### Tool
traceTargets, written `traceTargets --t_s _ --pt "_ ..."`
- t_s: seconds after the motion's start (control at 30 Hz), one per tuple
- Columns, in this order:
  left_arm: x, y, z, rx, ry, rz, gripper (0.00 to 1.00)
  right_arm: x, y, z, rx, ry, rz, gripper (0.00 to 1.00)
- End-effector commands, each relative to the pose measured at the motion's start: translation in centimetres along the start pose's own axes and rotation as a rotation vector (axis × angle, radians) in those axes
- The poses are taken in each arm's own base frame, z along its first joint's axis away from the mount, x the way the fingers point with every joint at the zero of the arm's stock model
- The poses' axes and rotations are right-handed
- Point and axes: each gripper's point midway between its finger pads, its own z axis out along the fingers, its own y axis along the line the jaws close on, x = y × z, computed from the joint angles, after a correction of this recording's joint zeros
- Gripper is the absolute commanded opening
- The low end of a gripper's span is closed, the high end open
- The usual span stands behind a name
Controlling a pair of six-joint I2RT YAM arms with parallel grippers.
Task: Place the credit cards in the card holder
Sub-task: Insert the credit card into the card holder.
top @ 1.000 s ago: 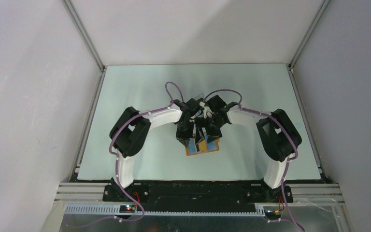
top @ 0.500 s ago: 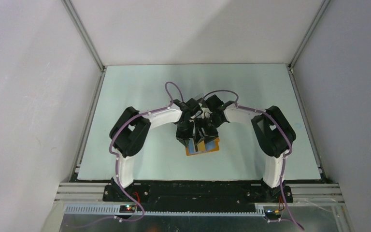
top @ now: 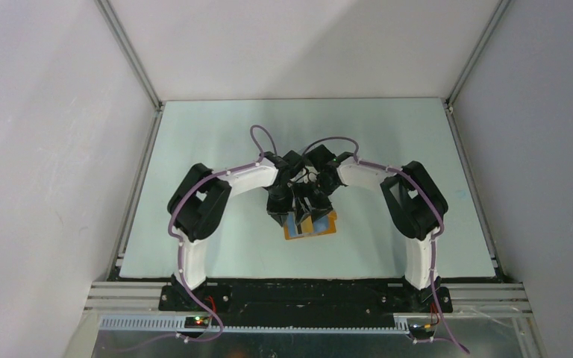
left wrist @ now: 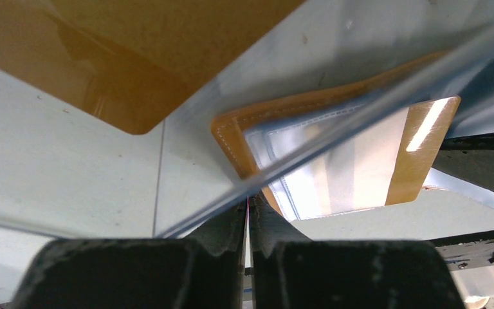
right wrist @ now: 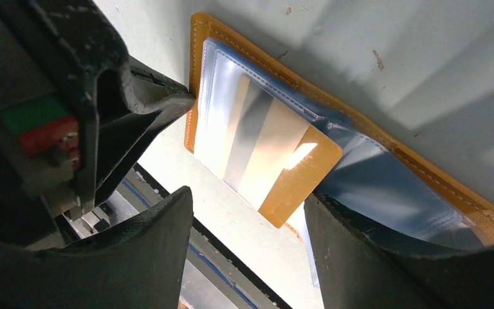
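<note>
**A:** What is nearest in the left wrist view?

**B:** The left pincer (left wrist: 247,235), at the bottom centre. Its fingers are pressed together on the edge of a clear plastic sheet (left wrist: 360,120), which slants away to the upper right. A brown-orange patch shows on that sheet at the upper left.

**A:** And beyond the sheet?

**B:** The card holder (left wrist: 228,132) lies open and flat on the bench (top: 216,134), with its stitched orange rim around clear pockets.

**A:** What about the right wrist?

**B:** The right pincer (right wrist: 247,196) is spread, with one finger at the lower left and one at the lower right. Between them juts the corner of an orange card (right wrist: 296,180). The rest of the card sits under a clear pocket of the holder. I cannot tell whether either finger touches it. A bluish clear pocket (right wrist: 386,193) lies to its right, and the left pincer's dark finger meets the holder's rim at the upper left.

**A:** From above?

**B:** The left arm (top: 224,186) and the right arm (top: 388,183) curve in to meet at mid-frame. The holder is just below their tips, and pale bench stretches beyond.
</note>
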Motion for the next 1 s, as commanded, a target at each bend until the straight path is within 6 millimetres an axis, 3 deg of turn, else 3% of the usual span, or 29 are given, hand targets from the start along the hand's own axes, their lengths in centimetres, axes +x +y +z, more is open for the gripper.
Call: traceTargets --t_s 0.0,0.13,0.43,0.97 --pt "-1.3 0.2 0.6 -0.013 -0.065 0.02 0.07 1.0 0.7 1.5 -0.004 0.047 -0.077 0.69" --pt "-1.6 0.4 0.3 0.006 -0.09 -0.012 0.01 0.2 0.8 0.5 -0.046 0.014 0.003 0.69" --pt "-1.8 1.5 0.6 0.118 -0.096 -0.138 0.0 -1.1 1.1 -1.8 -0.092 -0.046 0.119 0.69" --pt "-1.8 1.2 1.3 0.187 -0.093 -0.165 0.0 -1.0 4.3 0.4 -0.157 0.065 0.091 0.71"
